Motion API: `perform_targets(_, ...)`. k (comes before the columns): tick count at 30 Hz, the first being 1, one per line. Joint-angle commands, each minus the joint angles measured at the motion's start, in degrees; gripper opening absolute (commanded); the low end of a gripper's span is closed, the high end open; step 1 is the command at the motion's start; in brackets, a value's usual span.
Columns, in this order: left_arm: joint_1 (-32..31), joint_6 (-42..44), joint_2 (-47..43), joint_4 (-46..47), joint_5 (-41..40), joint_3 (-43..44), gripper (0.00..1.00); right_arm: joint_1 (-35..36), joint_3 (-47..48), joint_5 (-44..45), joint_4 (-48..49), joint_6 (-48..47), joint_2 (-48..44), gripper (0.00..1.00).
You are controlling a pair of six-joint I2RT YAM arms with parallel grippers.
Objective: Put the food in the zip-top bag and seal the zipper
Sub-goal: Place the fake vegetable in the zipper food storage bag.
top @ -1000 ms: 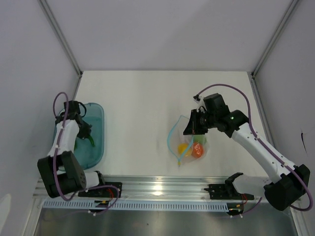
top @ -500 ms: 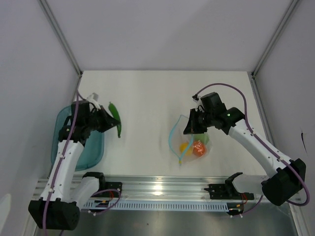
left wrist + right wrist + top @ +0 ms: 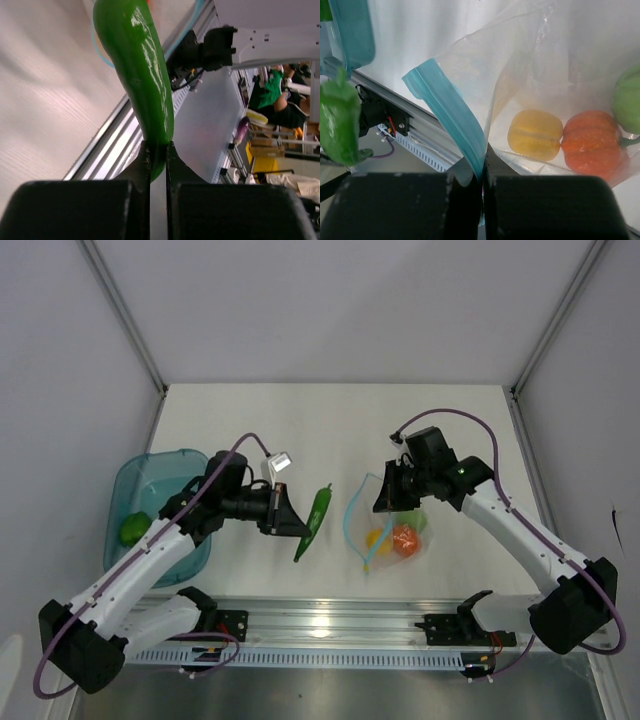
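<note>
Since a second before, the left gripper [image 3: 292, 522] had swung from the teal tray [image 3: 185, 462] toward the zip-top bag [image 3: 368, 508], pinching the glossy slim chili [image 3: 316, 518] by one end. One green round piece [image 3: 133, 529] lay in the tray. The right gripper [image 3: 388, 498], clamped on the light blue zipper [image 3: 451, 112], held the crinkly bag's mouth up. Its wrist view showed the yellow piece [image 3: 535, 134], orange piece [image 3: 592, 145] and green piece [image 3: 629, 97] clearly inside.

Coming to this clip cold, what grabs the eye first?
The left gripper holds a slim green chili by its end, between the teal tray and the zip-top bag. The right gripper pinches the bag's light blue zipper; a yellow piece, an orange piece and a green piece lie inside.
</note>
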Motion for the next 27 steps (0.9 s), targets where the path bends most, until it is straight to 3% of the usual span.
perform_targets(1,-3.6,0.9,2.0,2.6,4.5,3.4,0.01,0.2,2.7,1.6,0.2,-0.2,0.5,0.0)
perform_targets(14,-13.7,0.0,9.6,4.5,7.7,4.0,0.01,1.8,3.8,2.7,-0.6,-0.2,-0.2,0.0)
perform_targets(21,-14.8,-1.8,18.3,6.0,9.5,8.6,0.01,3.9,4.3,3.3,-2.0,0.3,-1.7,0.0)
perform_targets(27,-14.8,-1.8,28.1,1.6,7.5,15.4,0.01,5.2,4.0,4.3,-2.7,0.7,-3.3,0.0)
